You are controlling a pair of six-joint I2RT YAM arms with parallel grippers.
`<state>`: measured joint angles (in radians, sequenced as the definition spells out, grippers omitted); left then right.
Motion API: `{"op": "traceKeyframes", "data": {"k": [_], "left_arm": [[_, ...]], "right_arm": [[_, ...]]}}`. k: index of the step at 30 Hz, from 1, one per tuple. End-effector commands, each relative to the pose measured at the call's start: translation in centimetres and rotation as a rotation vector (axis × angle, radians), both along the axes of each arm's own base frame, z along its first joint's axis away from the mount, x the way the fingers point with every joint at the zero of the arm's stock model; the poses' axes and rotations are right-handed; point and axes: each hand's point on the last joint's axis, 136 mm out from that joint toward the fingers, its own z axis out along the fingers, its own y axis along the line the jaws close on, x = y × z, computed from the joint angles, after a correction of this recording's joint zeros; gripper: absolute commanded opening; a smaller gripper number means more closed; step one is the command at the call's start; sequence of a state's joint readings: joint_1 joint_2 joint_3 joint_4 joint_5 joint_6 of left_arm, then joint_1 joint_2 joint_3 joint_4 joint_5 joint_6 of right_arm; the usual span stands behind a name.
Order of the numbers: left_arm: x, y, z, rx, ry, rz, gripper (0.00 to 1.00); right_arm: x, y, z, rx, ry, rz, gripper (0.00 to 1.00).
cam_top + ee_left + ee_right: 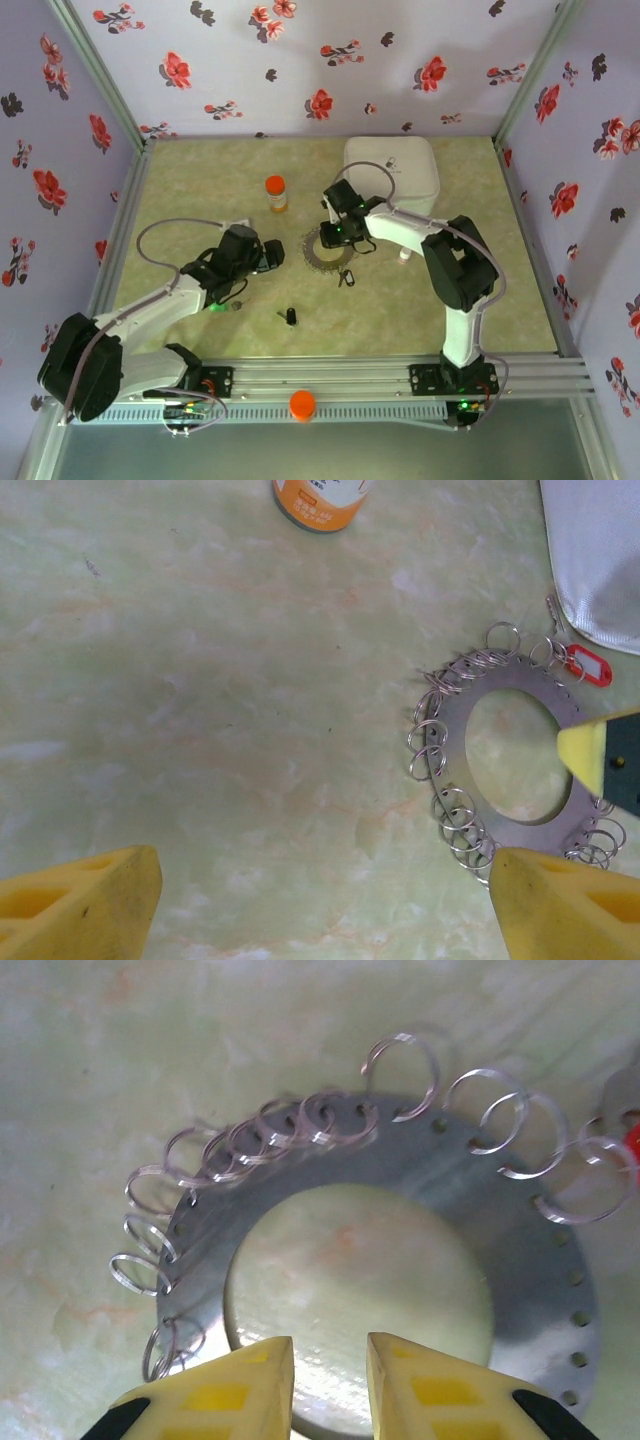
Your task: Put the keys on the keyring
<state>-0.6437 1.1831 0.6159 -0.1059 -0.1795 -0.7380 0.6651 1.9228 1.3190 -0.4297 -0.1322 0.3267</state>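
The keyring (328,256) is a flat grey disc with a wide hole and several small wire loops round its rim, lying mid-table. My right gripper (336,232) hovers over it; in the right wrist view its yellow fingers (218,1392) stand narrowly parted above the keyring's (520,1290) near rim, gripping nothing. A red-headed key (586,666) lies at the ring's front edge. A black-headed key (290,317) lies loose near the front, another small key (345,276) beside the ring. My left gripper (270,255) is wide open left of the keyring (455,730).
An orange bottle (275,193) stands behind the ring, and a white rounded-square case (392,168) sits at the back right. A small white cap-like piece (404,257) lies just in front of the right forearm. Floral walls enclose the table.
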Motion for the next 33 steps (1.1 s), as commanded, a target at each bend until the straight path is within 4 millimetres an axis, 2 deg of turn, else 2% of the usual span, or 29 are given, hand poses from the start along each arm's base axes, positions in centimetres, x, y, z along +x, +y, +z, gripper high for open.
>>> {"op": "traceKeyframes", "data": {"k": [1,7,13,23,28,33], "left_arm": [[0.3,-0.3,0.0,-0.025,-0.01,0.012,0.85],[0.2,-0.4,-0.5,-0.037,-0.01,0.019,0.85],[0.2,-0.4,-0.6,-0.038,-0.012,0.018,0.85],[-0.1,0.1,-0.4,-0.042,-0.026,0.027,0.85],[-0.1,0.4,-0.2,-0.058,-0.046,0.044,0.85],[-0.3,0.6,-0.3,-0.048,-0.044,0.043,0.85]], "right_arm": [[-1.6,0.2,-0.3,-0.016,0.048,0.003,0.26],[-3.9,0.2,0.6,0.005,0.075,-0.017,0.26],[-5.6,0.7,0.5,0.017,0.128,-0.106,0.22],[-6.3,0.6,0.3,-0.052,0.137,-0.153,0.24],[-6.6,-0.2,-0.2,-0.096,0.134,-0.175,0.24],[-6.9,0.2,-0.6,-0.083,0.156,-0.156,0.24]]}}
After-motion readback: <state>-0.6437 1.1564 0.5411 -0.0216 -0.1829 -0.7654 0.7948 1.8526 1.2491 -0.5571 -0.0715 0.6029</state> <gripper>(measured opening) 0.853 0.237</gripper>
